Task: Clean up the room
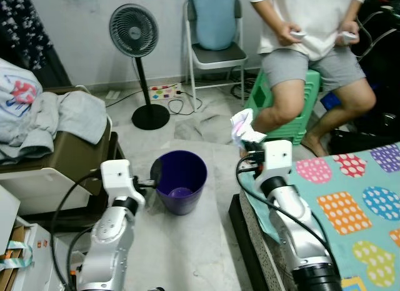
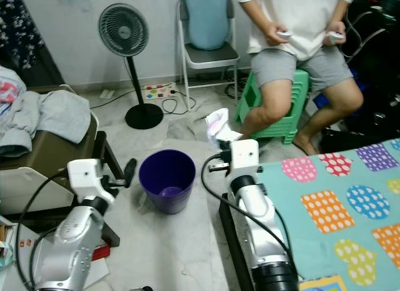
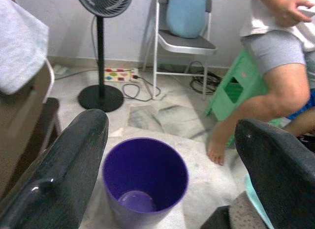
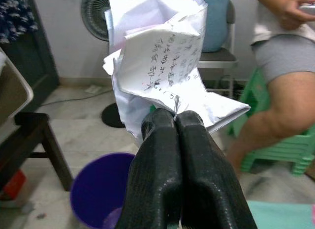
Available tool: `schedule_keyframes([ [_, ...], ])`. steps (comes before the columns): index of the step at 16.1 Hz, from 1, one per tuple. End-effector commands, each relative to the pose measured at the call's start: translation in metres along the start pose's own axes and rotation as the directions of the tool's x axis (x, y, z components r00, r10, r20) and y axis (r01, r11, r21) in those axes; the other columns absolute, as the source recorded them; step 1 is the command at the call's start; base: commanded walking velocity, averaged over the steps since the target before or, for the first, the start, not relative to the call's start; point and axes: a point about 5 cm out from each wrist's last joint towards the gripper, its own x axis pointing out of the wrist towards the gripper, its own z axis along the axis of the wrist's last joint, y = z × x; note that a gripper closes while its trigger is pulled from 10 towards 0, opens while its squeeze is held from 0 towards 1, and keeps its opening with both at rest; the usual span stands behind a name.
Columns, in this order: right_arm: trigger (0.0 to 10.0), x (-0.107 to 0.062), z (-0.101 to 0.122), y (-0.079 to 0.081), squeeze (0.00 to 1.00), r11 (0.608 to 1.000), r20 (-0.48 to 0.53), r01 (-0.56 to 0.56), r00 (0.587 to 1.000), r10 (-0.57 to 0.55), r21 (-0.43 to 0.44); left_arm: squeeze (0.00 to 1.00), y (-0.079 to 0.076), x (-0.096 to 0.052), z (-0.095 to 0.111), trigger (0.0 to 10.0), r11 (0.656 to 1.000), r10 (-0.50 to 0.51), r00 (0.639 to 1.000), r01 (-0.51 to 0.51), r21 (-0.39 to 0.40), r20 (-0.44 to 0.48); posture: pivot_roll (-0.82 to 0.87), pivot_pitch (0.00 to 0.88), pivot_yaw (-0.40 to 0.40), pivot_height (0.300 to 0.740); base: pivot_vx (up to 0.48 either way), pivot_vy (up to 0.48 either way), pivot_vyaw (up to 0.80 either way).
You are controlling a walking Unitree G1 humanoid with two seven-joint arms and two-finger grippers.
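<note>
Purple bin (image 1: 180,180) on marble floor (image 1: 206,241)

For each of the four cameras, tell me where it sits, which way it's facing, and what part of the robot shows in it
Left eye view: on the head, looking forward and down at the purple bin; both silver arms show.
Right eye view: the head's other eye, same scene, with the seated person behind.
Left wrist view: on the left wrist, looking along the open left gripper into the bin.
Right wrist view: on the right wrist, looking along the right gripper, shut on crumpled paper.
Shared: the bin, the fan and the person appear in all four.
</note>
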Motion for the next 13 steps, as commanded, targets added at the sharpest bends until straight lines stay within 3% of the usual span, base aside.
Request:
schedule_keyframes([
  [1,10.0,0.0003,0.0021,-0.0034,0.0,1.0,0.005,0.006,1.0,-0.006,-0.004,0.0,-0.0019,-0.0003,0.002,10.0,1.0,-0.014,1.0,0.014,0.001,0.004,-0.05,0.084,0.014,0.74,0.0,0.0,0.0],
  [7,10.0,-0.0007,0.0004,-0.0025,0.0,1.0,0.006,0.02,1.0,-0.02,0.003,0.0,-0.0028,0.0004,0.0018,10.0,1.0,-0.03,1.0,0.03,0.004,-0.004,-0.05,0.086,0.03,0.74,0.0,0.0,0.0],
  [13,10.0,0.0002,0.0011,-0.0036,0.0,1.0,0.007,0.015,1.0,-0.015,-0.001,0.0,-0.0051,-0.0003,0.0016,10.0,0.999,-0.034,0.999,0.034,-0.003,-0.002,-0.05,0.091,0.02,0.74,0.222,0.0,0.73],
])
